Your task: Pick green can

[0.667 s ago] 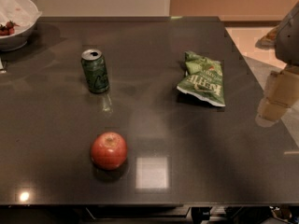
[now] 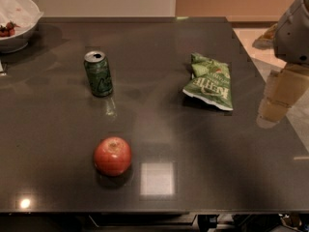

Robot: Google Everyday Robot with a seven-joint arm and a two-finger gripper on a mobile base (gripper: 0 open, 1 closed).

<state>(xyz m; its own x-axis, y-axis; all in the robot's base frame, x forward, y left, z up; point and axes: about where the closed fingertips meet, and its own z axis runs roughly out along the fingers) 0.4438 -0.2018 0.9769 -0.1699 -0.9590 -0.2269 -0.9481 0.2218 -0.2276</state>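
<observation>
Green can (image 2: 98,74) stands upright on the table (image 2: 217,187), left of centre. My tool (image 2: 279,99) hangs at the table's right edge, well apart from the can. Tool state: open. 1 apple (image 2: 112,156) sits in front of the can; 1 chip bag (image 2: 209,82) lies between can and tool.

Hand (image 2: 276,105) at right edge; chip bag (image 2: 210,83) between it and green can (image 2: 99,74).

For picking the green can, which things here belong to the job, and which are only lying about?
Belong to the job:
can, upright on the left part of the table
gripper, at the table's right edge, apart from the can

Only lying about:
apple
chip bag
bowl, far left corner
</observation>
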